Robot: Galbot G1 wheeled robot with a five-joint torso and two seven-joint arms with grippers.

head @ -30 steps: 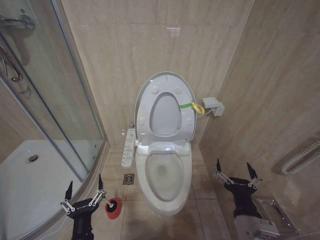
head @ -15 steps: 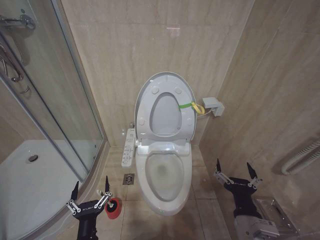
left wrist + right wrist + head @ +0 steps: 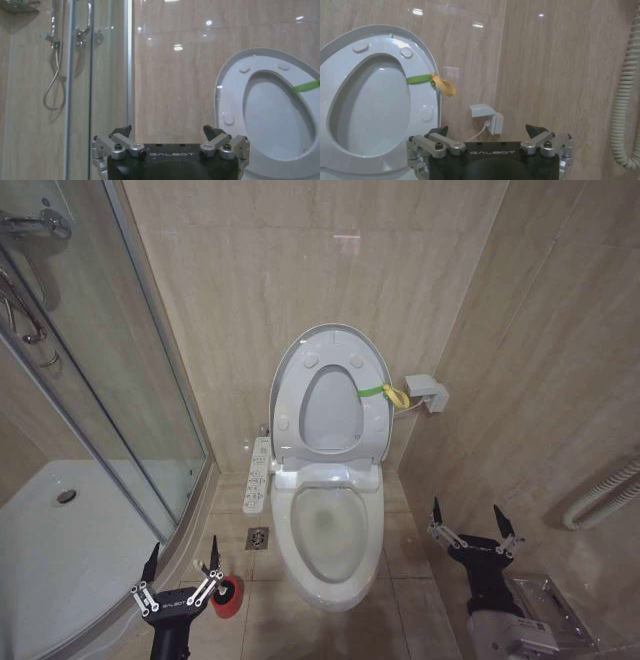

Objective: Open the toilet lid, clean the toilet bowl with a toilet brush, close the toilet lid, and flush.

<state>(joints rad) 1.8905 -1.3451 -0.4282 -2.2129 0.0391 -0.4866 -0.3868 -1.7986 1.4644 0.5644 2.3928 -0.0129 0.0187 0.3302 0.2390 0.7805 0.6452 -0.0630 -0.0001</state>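
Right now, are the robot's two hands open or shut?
Left gripper: open, holding nothing.
Right gripper: open, holding nothing.

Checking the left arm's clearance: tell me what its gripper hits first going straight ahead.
Probably the beige wall tile between the shower glass and the raised toilet lid; depth is unclear.

glass shower door (image 3: 120, 380), floor drain (image 3: 257, 538), wall socket (image 3: 427, 392)

The setting was a tiled bathroom: a bidet-style toilet bowl (image 3: 328, 535) with its toilet lid (image 3: 330, 395) raised against beige wall tiles (image 3: 300, 270), a glass shower enclosure (image 3: 110, 380) with a white shower tray (image 3: 50, 550), and a floor drain (image 3: 257, 538).
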